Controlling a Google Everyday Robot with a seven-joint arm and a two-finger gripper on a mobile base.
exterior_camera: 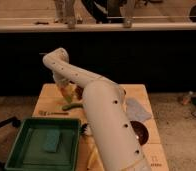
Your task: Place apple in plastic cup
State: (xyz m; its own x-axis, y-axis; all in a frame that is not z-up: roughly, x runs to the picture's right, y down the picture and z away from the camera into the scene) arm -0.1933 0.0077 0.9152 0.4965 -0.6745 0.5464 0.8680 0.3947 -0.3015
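My white arm (108, 117) reaches from the bottom right across the wooden table (51, 97) to its far left part. The gripper (66, 89) hangs at the end of the arm, low over the table. A pale yellowish-green thing (67, 93) sits right at the gripper; I cannot tell whether it is the apple or the plastic cup. A dark rounded thing (79, 93) lies just to its right, partly hidden by the arm. A green elongated object (71, 106) lies on the table in front of the gripper.
A green tray (21, 150) holding a blue-green sponge (52, 140) stands at the front left. A dark bowl (141, 131) and a grey-blue cloth (137, 108) lie right of the arm. A black counter front (141, 55) runs behind the table.
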